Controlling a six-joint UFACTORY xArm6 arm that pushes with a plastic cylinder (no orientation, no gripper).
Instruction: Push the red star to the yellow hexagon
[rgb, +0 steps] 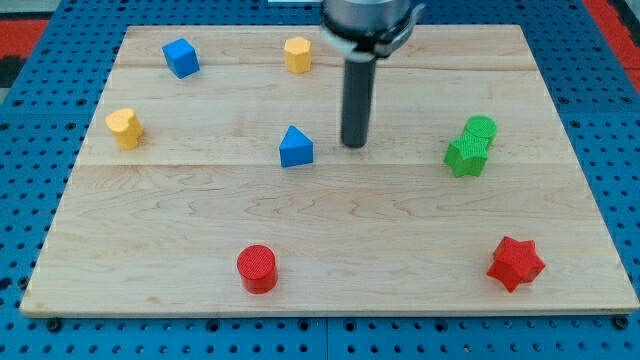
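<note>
Eight blocks on the board. No pincer, just a rod; tip (354, 144) beside the blue triangular block (295, 147), touching nothing. Red star (516, 263) sits at 5 o'clock, yellow hexagon (297, 54) at 12. Star looks light, rigid, likely slides and spins easily; contact its 4 o'clock side, centred.
</note>
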